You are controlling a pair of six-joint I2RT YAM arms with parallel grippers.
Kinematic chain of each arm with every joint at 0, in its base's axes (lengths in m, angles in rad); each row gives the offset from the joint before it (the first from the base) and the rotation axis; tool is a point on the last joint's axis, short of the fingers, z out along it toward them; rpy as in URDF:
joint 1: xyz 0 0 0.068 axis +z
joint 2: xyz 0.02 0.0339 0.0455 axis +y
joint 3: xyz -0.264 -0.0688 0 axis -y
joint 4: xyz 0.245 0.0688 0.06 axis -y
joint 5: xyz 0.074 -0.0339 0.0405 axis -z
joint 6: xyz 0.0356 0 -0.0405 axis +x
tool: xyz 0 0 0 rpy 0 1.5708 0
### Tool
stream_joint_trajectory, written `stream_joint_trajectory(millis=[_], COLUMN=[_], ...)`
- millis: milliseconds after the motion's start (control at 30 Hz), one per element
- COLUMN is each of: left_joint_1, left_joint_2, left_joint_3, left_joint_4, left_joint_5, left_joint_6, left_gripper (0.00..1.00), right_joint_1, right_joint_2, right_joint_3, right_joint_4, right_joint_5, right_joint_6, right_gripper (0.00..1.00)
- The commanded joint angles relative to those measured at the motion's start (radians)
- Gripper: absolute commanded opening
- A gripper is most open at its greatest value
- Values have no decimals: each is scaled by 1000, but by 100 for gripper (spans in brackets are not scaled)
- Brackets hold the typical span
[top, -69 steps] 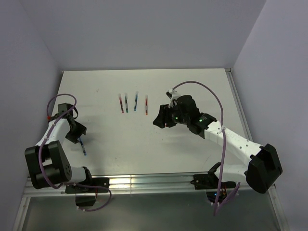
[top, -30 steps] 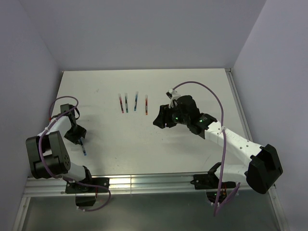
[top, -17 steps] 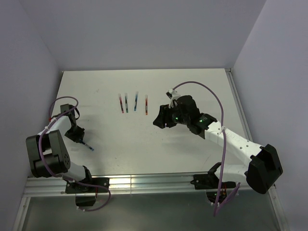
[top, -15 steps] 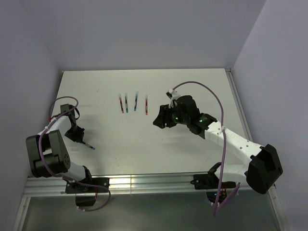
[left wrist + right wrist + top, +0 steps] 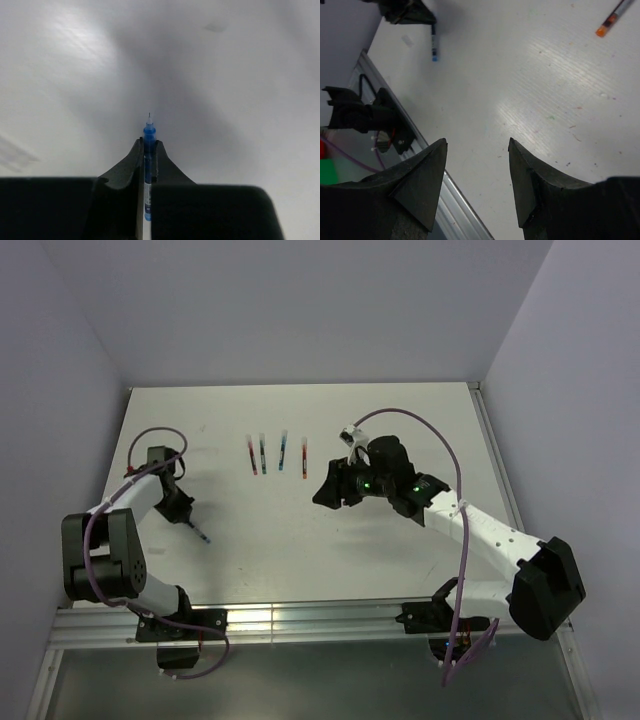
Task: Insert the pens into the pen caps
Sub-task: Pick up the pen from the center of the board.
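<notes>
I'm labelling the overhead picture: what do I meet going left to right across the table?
Left gripper, shut on a blue pen → red pen → green pen → second blue pen → second red pen → right gripper, open.

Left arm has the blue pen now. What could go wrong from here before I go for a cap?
1. The left gripper pinches the blue pen with only its tip sticking out on one side and much of its body on the other; a cap may hit the gripper before seating.
2. The four thin pieces in the row lie close together, so the open, empty right gripper may knock neighbours while picking one.
3. Their colours differ; a wrong pick would not match blue.
</notes>
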Motion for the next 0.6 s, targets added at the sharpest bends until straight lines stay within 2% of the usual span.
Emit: stream_joint_trajectory(millis=[0,133,233,433,567], left_joint_1=[-116,-276,-351,-468,-508], left_joint_2=[-59,-103,-128,-154,-166], left_joint_3=[93,202,262,343,366], left_joint_4=[103,117,138,180,204], left_joint_5=[132,159,180,206,242], left_joint_6=[-3,-49,-70,-107,-133], left_gripper=[0,0,0,0,0], right_joint_1=[-6,-5,-3,3,8], right_joint_2=[25,77,141,214,249], right_joint_3=[68,117,156,218,262], right_joint_4=[101,147,188,221,204], right_joint_5=[-137,-216,-219,-190,-125], right_joint_6=[26,83,106,147,140], right_gripper=[60,60,60,59,59])
